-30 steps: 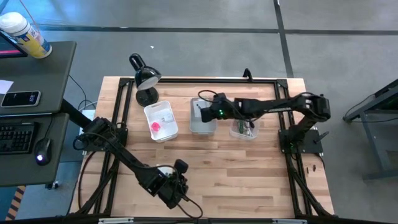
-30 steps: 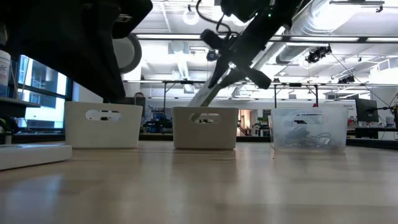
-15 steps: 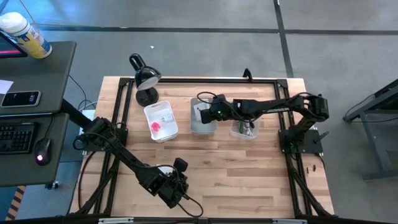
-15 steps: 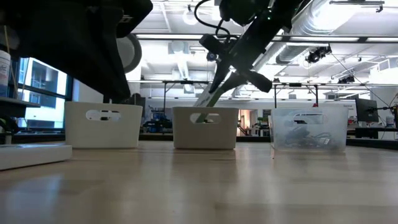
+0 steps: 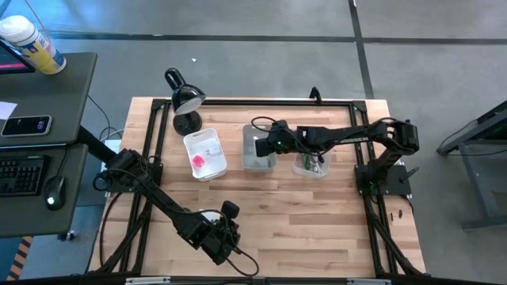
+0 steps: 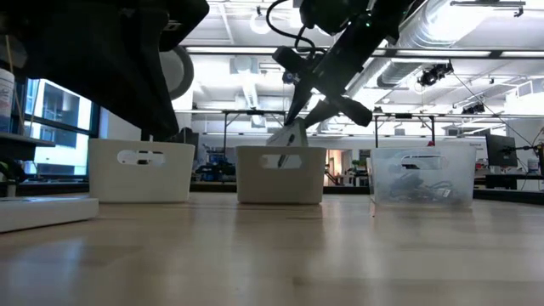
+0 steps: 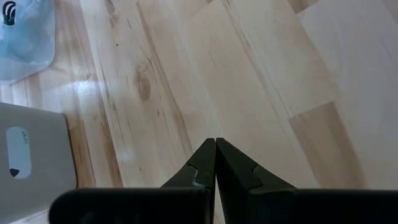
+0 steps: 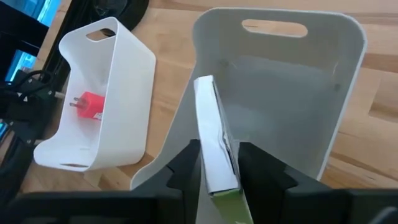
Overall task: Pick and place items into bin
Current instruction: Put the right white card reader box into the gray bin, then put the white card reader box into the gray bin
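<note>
So the right gripper (image 8: 217, 163) sits over the middle bin (image 5: 258, 149) with its fingers (image 8: 184, 168) parted a little, and a white flat packet (image 8: 212, 134) stands on edge between them. From the right wrist view I can't tell whether the pads are actually pinching it or just flanking it. In the low view the packet (image 6: 287, 138) pokes up above the middle bin's rim (image 6: 280, 150), tilted, just under the gripper. The left bin (image 5: 205, 154) is right beside the middle one and has a pink cube (image 5: 198, 162) lying in it. On the other side is a clear bin (image 5: 310, 165) with a tangle of cords (image 5: 314, 164) inside. A black desk lamp (image 5: 184, 100) stands at the far left corner of the table (image 5: 301, 222), just behind the left bin. The right arm stretches leftward from its base across the clear bin to reach the middle one. The left gripper (image 7: 215, 163) is pressed together, holding nothing, parked over bare wood near the front edge of the table.
</note>
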You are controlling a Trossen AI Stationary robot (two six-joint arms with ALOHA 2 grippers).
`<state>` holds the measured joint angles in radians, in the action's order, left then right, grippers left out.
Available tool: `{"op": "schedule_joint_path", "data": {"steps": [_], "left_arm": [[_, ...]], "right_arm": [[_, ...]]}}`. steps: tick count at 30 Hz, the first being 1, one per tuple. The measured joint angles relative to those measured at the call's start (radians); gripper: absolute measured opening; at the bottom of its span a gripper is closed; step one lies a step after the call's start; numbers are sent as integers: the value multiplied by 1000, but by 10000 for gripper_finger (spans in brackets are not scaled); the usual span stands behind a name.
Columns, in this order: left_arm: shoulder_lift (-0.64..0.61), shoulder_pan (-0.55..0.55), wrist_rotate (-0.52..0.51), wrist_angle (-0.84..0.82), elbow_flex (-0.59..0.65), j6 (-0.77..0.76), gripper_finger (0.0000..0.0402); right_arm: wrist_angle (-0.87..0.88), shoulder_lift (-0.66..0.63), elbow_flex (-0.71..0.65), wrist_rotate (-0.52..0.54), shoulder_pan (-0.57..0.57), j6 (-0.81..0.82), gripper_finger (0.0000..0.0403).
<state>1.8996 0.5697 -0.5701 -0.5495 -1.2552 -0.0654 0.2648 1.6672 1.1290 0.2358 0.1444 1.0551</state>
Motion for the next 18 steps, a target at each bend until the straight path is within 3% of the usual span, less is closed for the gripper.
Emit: {"op": "schedule_joint_path", "data": {"steps": [18], "left_arm": [[0, 0, 0, 0, 0, 0, 1]], "right_arm": [[-119, 0, 0, 92, 13, -118, 120]]}}
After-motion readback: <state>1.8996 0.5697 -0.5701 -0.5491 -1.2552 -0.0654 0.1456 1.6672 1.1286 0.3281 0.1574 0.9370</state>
